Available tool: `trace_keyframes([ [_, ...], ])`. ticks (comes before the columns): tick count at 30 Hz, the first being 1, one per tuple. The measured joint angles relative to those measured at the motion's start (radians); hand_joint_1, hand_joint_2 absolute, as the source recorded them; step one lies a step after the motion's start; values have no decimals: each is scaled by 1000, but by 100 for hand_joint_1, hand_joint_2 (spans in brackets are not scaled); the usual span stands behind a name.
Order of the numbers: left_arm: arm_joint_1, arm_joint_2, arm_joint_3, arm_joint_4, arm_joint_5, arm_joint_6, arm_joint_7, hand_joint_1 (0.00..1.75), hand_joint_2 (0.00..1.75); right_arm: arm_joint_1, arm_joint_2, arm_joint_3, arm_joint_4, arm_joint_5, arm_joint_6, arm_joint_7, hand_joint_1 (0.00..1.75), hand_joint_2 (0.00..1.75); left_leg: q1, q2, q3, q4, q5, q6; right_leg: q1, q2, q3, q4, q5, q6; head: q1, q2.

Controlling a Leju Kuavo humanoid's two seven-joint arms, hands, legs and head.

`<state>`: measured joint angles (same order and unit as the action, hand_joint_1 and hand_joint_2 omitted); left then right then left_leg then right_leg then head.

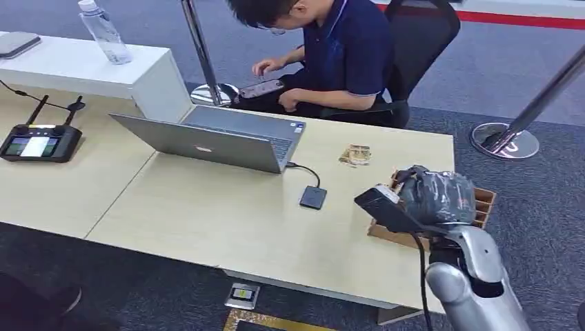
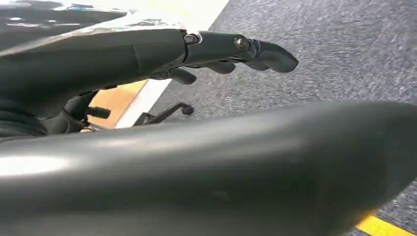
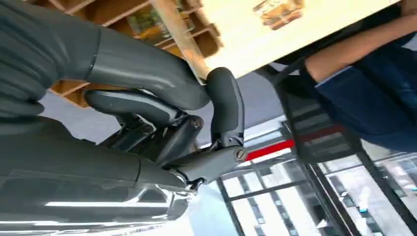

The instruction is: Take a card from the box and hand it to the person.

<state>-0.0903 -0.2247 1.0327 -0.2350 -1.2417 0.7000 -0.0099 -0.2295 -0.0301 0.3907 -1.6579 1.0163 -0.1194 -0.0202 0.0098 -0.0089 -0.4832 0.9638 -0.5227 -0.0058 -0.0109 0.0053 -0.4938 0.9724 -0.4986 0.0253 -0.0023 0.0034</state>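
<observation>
head view puts the right hand [image 1: 436, 196] over the box [image 1: 485, 203] at the desk's right end, fingers loosely curled on nothing; cards [image 3: 147, 22] stand in slots just beneath; the person [image 1: 345, 52] sits beyond; left hand [image 2: 236, 49] hangs empty, farther off.

The robot's right arm [image 1: 476, 283] is smooth silver metal, with a thin black cable [image 1: 419, 276] running down it. Its right hand [image 1: 437, 196] wears a grey ribbed cover; the dark fingers [image 3: 226, 105] show small silver screws [image 3: 240, 154]. The left hand [image 2: 236, 49] is equally dark, with screws.
</observation>
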Motion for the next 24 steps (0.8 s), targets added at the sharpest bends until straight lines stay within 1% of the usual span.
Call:
trace_keyframes([
  [5,-2,-3,-1,0,-10,0,-7,0,0,-73,40,46,57,2,32,0,168,175,0,0,0,0,1,0,0,0,0,0,0,0,0,0],
  [6,-3,-3,-1,0,-10,0,-10,0,0,-88,51,54,75,-3,38,0,173,175,0,0,0,0,1,0,0,0,0,0,0,0,0,0],
  [11,-3,-3,-6,0,-15,0,-14,0,0,-150,93,86,164,-22,53,0,168,175,0,0,0,0,1,0,0,0,0,0,1,-1,0,0],
  [15,-5,-3,-8,0,-25,-2,-5,0,0,-193,123,100,230,-32,54,4,171,175,0,0,0,0,1,0,0,0,0,0,1,0,0,0],
  [16,-5,-3,-8,0,-26,-3,-3,0,0,-203,130,103,247,-32,51,9,175,175,0,0,0,0,1,0,0,0,0,0,1,0,0,0],
  [18,-5,-3,-9,0,-29,-5,2,0,0,-217,140,104,274,-31,39,17,175,175,0,0,0,0,1,0,0,0,0,0,1,0,0,0],
  [24,-7,-3,-16,0,-39,-6,4,0,0,-232,160,105,336,25,-54,51,175,175,0,0,0,0,1,0,0,0,0,0,1,0,0,0],
])
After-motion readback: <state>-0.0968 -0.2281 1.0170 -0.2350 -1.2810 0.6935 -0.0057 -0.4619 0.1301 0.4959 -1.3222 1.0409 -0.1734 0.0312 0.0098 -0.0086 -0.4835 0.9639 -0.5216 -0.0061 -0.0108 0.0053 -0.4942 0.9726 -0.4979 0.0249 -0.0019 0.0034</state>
